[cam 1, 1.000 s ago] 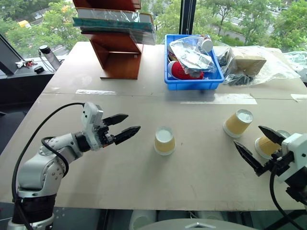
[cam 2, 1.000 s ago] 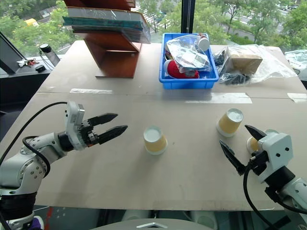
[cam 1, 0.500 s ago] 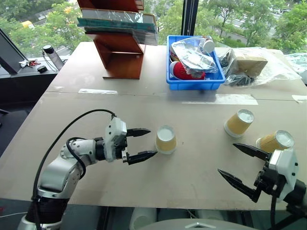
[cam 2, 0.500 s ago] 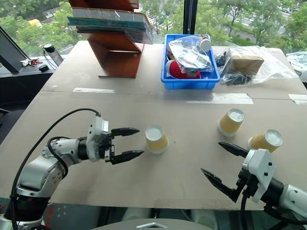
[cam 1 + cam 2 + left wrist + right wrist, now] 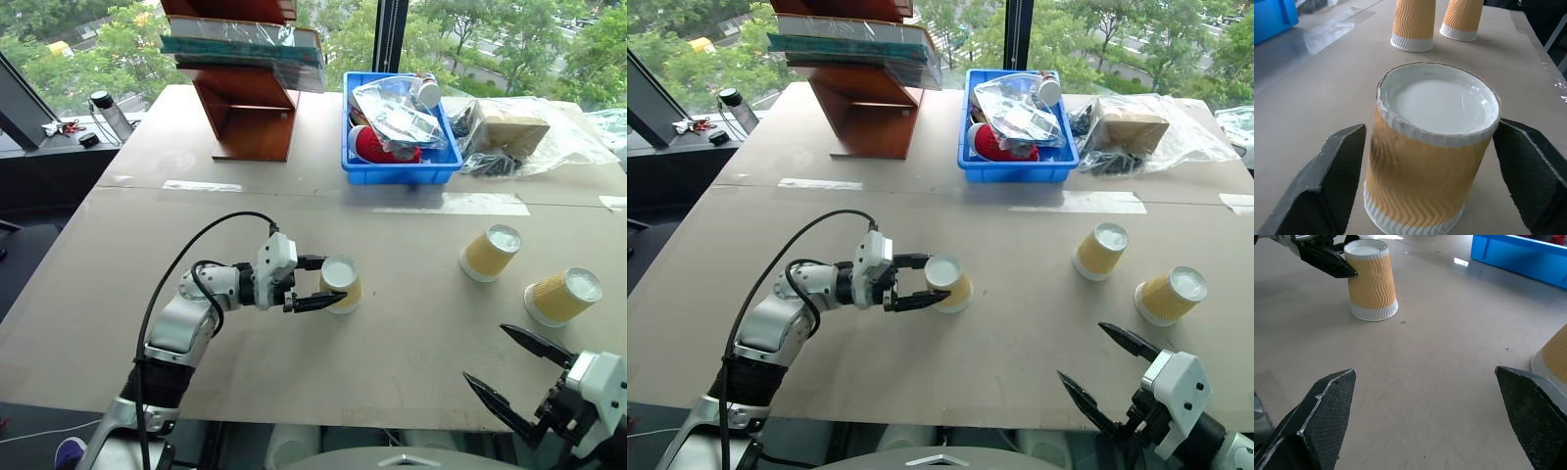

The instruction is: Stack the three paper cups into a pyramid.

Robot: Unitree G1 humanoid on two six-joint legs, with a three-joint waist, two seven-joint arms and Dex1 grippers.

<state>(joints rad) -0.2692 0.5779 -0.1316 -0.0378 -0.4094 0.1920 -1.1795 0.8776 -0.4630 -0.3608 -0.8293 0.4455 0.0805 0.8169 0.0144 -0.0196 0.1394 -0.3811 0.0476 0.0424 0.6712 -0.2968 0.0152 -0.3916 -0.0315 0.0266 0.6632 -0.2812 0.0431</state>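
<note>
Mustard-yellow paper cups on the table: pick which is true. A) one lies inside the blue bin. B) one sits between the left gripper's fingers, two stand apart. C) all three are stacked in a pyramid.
B: the left gripper brackets one mustard-yellow paper cup; the other two cups stand separately to the right.

No text, label, brand, number or sign can be read in any view. The cups' yellow sides carry a plain wavy ribbing and no print, and whatever print may be on the bagged items in the blue bin point(image 5: 402, 162) at the upper middle of the frame is too small to make out.
</note>
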